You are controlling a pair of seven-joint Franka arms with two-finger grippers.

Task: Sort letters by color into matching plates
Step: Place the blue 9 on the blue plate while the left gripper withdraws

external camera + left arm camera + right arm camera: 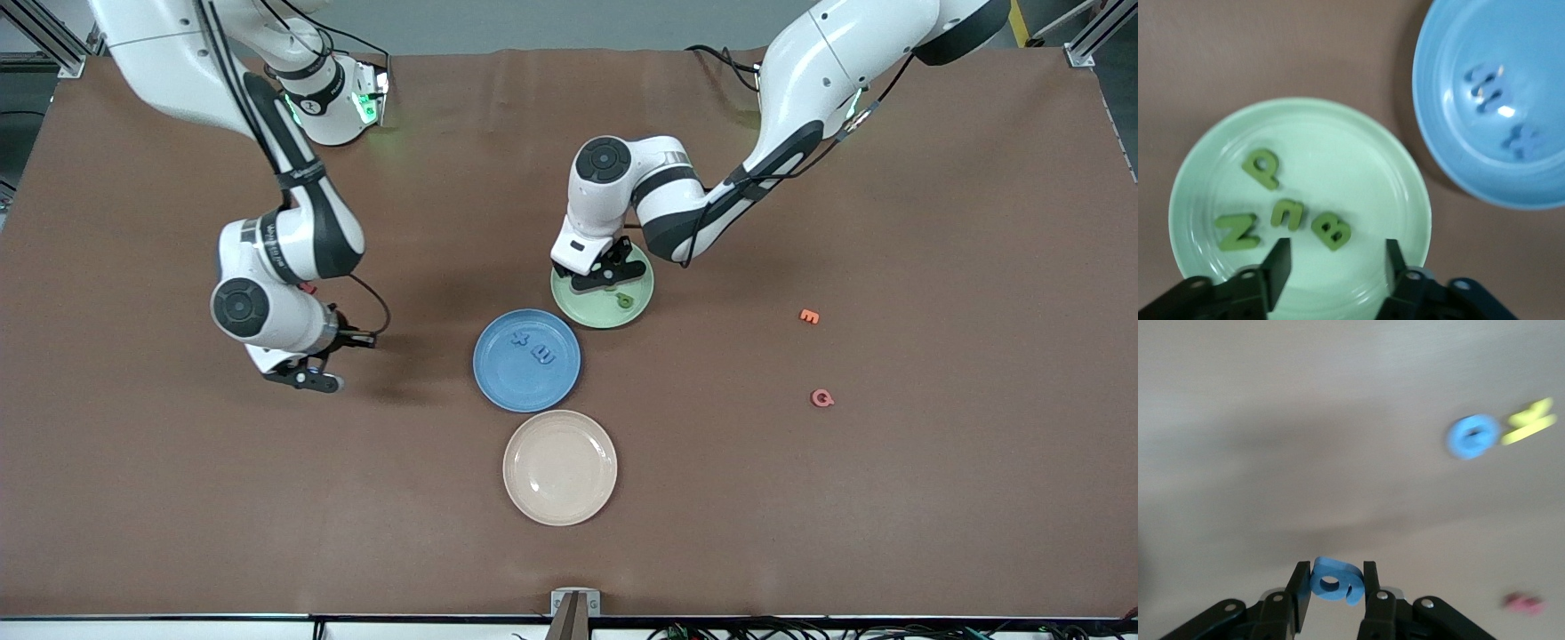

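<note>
The pale green plate (613,320) lies under my left gripper (605,277). In the left wrist view the plate (1338,147) holds several green letters, among them a P (1261,167), a Z (1237,231) and a B (1331,230). The left gripper (1337,267) hangs open and empty over them. The blue plate (516,382) holds two blue letters (522,338) (542,356); it also shows in the left wrist view (1438,133). My right gripper (307,380) is shut on a blue letter (1338,583) over bare table, toward the right arm's end. Another blue letter (1471,437) lies on the table.
A beige plate (560,467) lies nearer to the front camera than the blue plate. An orange letter (808,316) and a pink letter (822,398) lie toward the left arm's end. A yellow letter (1528,421) and a pink letter (1523,603) lie near the right gripper.
</note>
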